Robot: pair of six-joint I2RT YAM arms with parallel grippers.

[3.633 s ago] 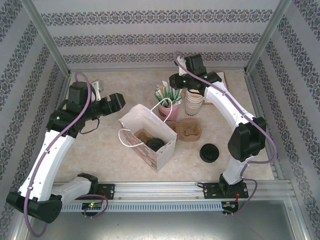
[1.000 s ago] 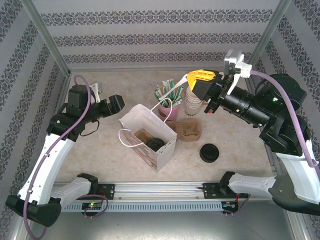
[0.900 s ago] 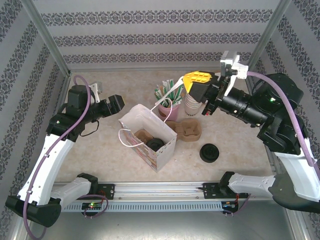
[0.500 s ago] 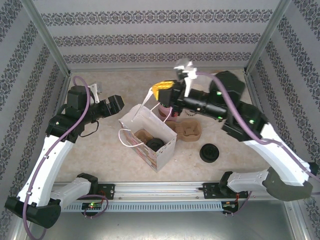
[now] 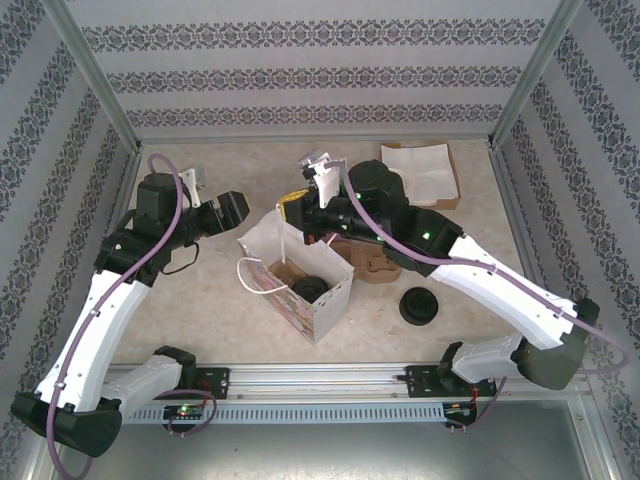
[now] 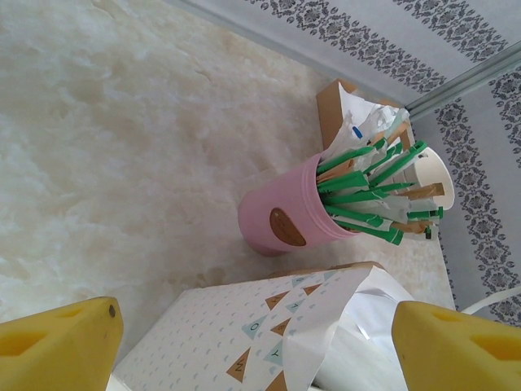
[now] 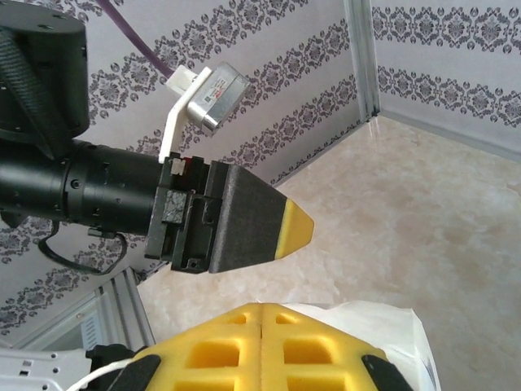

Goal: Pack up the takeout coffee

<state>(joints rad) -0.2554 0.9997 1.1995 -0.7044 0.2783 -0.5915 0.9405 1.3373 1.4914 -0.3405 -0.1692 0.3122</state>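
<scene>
The takeout coffee [image 5: 312,289] shows only its round black lid, low inside the white paper bag [image 5: 327,306], just near of the right gripper [image 5: 291,205]. That gripper's yellow fingers are pressed together above the bag's far rim. Whether they pinch a handle is unclear. The left gripper [image 6: 259,342] is spread wide, left of the bag, over bare table [image 5: 200,290].

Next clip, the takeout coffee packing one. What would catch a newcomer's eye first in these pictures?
The yellow-padded right gripper hangs over the far rim of the white paper bag at the centre of the top view. Inside the bag sits the takeout coffee, black lid up, beside a brown carrier. The left gripper is wide open at the bag's left, facing a pink cup of green stirrers just beyond the bag.
</scene>
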